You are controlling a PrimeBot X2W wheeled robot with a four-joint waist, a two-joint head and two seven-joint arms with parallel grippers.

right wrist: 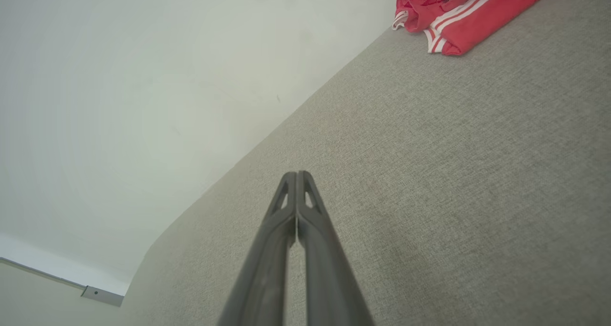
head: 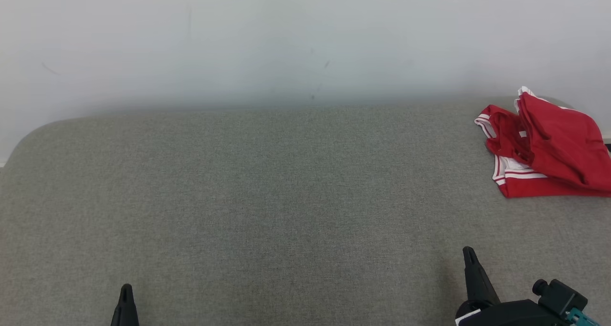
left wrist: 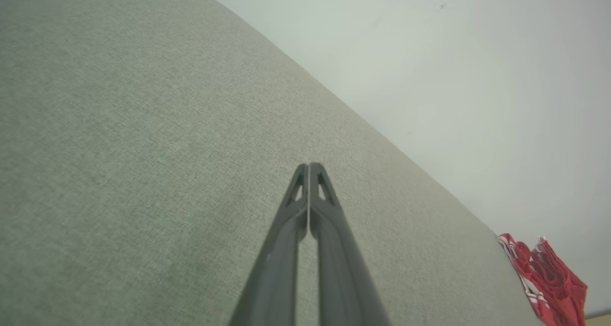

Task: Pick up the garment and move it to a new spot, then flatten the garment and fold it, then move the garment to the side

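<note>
Head view: garment bunched at far-R edge of grey surface; L fingers, R fingers each pressed together.

A grey woven-fabric surface with a rounded corner stands against a plain pale wall.

Left pincer, right pincer: dark-grey tapered fingers, triangular cut-outs near tips; teal connector, right wrist.

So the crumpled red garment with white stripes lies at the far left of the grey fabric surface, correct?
No, the crumpled red garment with white stripes lies at the far right of the grey fabric surface, not the left; the head view shows it.
</note>
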